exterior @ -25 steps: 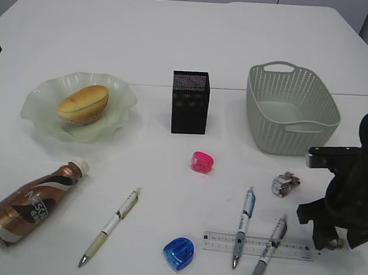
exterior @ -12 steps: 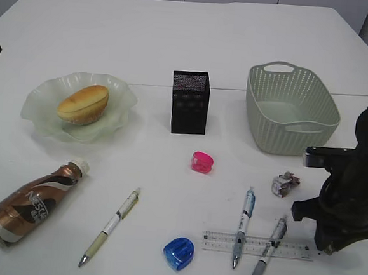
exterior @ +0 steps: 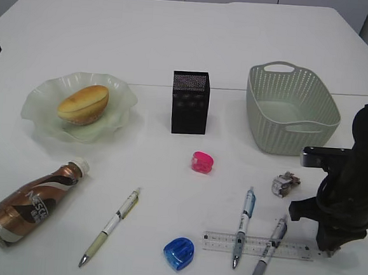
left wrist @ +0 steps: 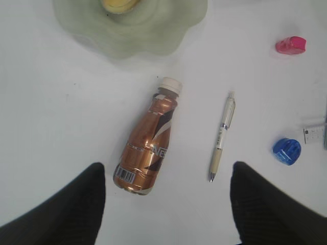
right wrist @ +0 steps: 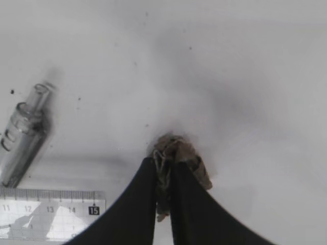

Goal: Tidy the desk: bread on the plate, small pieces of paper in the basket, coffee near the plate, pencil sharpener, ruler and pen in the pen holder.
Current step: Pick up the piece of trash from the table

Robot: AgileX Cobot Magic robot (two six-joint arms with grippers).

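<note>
We see bread on plate; right gripper pinching paper scrap; left gripper spread, empty. Coffee, pens, sharpeners, ruler remain on counter.

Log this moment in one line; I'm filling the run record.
right claw: shut on paper scrap | left claw: open over coffee bottle | bread: on plate

Bright, even light falls on the white desk with soft, short shadows. The bottle shows small glare on its brown side. The right wrist view is blurred and greyish (perhaps too close), with the ruler a little soft.
</note>
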